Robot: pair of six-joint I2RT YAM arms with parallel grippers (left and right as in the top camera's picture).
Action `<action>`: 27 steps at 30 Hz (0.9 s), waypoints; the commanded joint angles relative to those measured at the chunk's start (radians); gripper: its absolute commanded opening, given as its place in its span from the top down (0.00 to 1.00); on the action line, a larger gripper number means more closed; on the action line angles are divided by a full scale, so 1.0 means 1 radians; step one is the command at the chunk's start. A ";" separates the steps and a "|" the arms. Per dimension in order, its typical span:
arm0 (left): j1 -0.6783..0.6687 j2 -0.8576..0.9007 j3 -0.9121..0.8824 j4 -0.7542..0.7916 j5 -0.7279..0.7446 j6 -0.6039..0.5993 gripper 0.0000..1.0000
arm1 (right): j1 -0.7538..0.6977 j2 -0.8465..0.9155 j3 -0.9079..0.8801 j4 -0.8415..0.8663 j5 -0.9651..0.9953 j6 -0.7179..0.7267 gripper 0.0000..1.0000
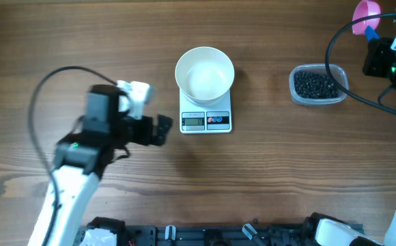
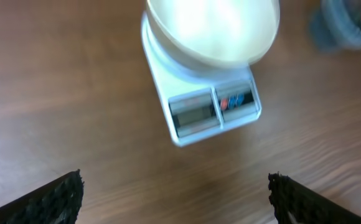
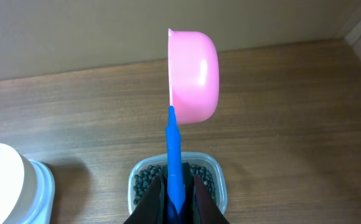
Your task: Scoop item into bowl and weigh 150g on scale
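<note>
The beads (image 1: 314, 85) lie in a clear tub (image 1: 295, 85) on the right part of the table (image 1: 287, 178), well apart from the bowl (image 1: 205, 74). You will find the bowl seated on the scale (image 1: 206, 121) at the table's centre. It overhangs the platform and leaves the display and three buttons uncovered on the near side. The bowl's inside shows plain white. The display is too small to read.

The right gripper (image 3: 175, 193) is clamped on the blue handle of the scoop (image 3: 193, 74). In the right wrist view the handle runs straight out from between the closed fingers, and the pink cup has its rim turned to one side. You cannot see inside the cup. In the overhead view the scoop sits at the far right edge, beyond the tub and apart from it.

The left gripper (image 1: 161, 130) hovers just left of the scale, fingers spread wide apart. In the left wrist view you see only wood between them, with the scale and bowl ahead.
</note>
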 commanded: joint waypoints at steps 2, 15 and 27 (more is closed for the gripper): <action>0.222 -0.109 0.003 -0.008 0.196 0.077 0.00 | 0.005 -0.001 0.013 0.000 -0.018 0.010 0.96; 0.072 -0.071 0.003 -0.102 0.188 0.160 0.00 | 0.005 -0.001 0.013 0.002 -0.018 0.011 0.96; -0.239 -0.044 0.003 -0.099 -0.350 -0.190 0.00 | 0.005 -0.001 0.013 -0.008 -0.018 0.011 0.96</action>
